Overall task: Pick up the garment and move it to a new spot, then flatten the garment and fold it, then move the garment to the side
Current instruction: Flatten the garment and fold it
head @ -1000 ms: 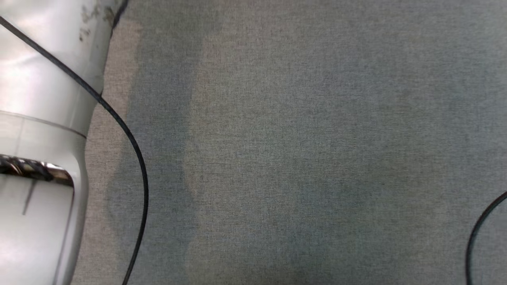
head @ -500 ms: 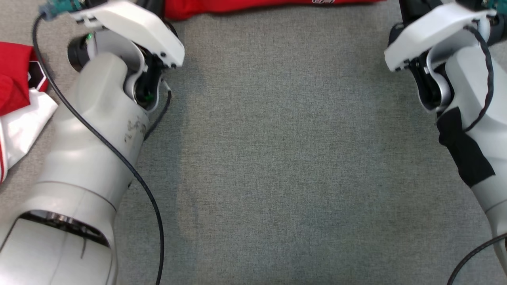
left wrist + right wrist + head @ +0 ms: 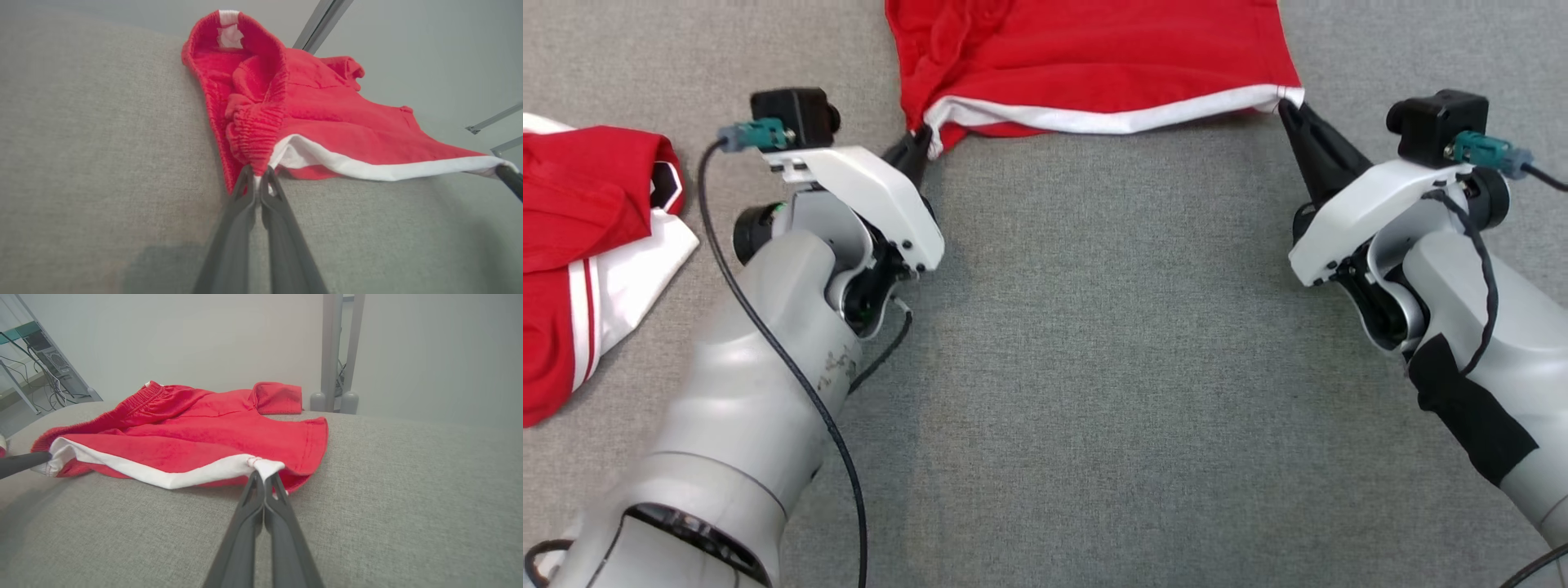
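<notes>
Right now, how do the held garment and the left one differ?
The held garment is stretched between the left gripper and right gripper; the left garment lies bunched, untouched. The held garment shows a thin white edge; the left garment, wide white panels. Both are red.

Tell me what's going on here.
The robot has the red shorts pinched at both ends of their white-trimmed edge. The left claw is shut on the waistband corner and the right claw on the hem corner. The edge is stretched between them over the grey table. Another red and white garment lies at the left.
</notes>
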You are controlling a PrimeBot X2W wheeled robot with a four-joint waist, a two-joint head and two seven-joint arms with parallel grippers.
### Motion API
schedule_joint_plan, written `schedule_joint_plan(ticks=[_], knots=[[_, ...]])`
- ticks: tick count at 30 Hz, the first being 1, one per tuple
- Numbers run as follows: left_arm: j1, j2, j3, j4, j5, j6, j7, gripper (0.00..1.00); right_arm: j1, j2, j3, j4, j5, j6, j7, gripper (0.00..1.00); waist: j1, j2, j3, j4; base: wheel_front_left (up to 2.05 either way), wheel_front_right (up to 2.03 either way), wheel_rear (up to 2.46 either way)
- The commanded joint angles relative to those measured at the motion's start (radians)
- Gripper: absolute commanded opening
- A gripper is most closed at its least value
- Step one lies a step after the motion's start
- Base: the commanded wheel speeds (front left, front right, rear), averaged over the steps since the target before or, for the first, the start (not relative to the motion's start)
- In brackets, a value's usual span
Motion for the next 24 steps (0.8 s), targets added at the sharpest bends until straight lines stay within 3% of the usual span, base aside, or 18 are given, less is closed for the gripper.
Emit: schedule_joint_plan(ticks=[1, 24], knots=[[0.011, 0.005, -0.006, -0.005, -0.004, -0.001, 0.008, 0.0, 0.013, -0.006, 0.01, -0.005, 0.01, 0.0, -0.004, 0.0, 0.0, 0.0, -0.011, 0.0, 0.0, 0.0, 0.0], [0.239, 0.146, -0.192, -0.249, -0.133, -0.001, 0.224, 0.0, 0.1, -0.131, 0.296, -0.078, 0.282, 0.0, 0.009, 0.0, 0.0, 0.0, -0.149, 0.001, 0.0, 0.0, 0.0]])
